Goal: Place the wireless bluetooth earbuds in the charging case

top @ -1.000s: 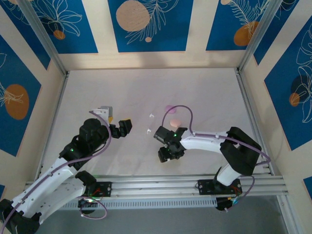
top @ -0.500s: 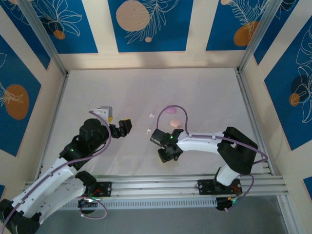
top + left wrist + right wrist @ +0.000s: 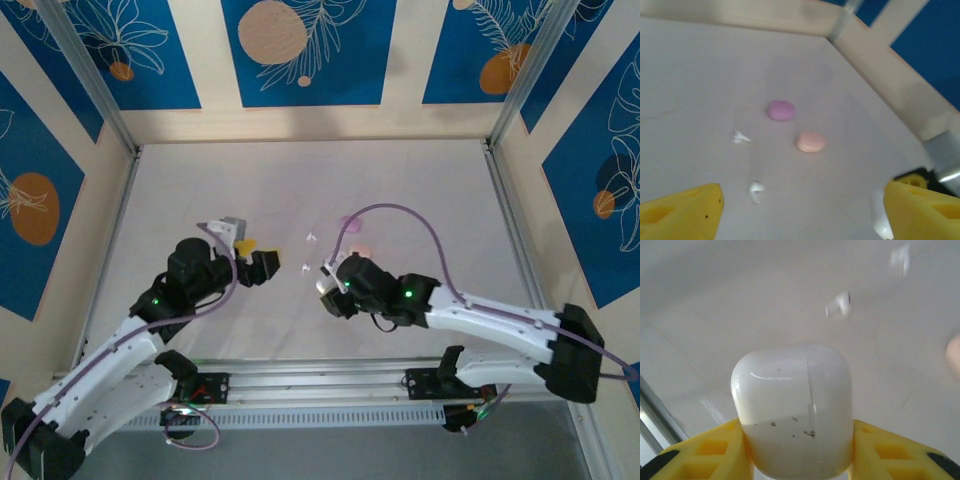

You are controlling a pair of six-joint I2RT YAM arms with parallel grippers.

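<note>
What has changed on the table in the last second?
The right gripper, shut on the white case, moved forward toward the two white earbuds as its arm lifted the case off the table. The left gripper, open, turned slightly. The earbuds, purple case and pink case stayed put.

The top external view looks steeply down from above and behind the arm bases onto the whole table (image 3: 420, 180), far enough off to take in both the left claw (image 3: 255, 257) and the right claw (image 3: 328, 283). The left wrist view rides high behind the left claw (image 3: 800, 215), facing forward across the table toward a wall (image 3: 875, 75). The right wrist view sits very near its work (yellow fingers (image 3: 715, 455) flank a charging case (image 3: 795, 415) close to the lens). All three share the patch ahead of both claws, where the nearer white earbud (image 3: 304, 268) (image 3: 756, 190) (image 3: 840, 305) lies.
</note>
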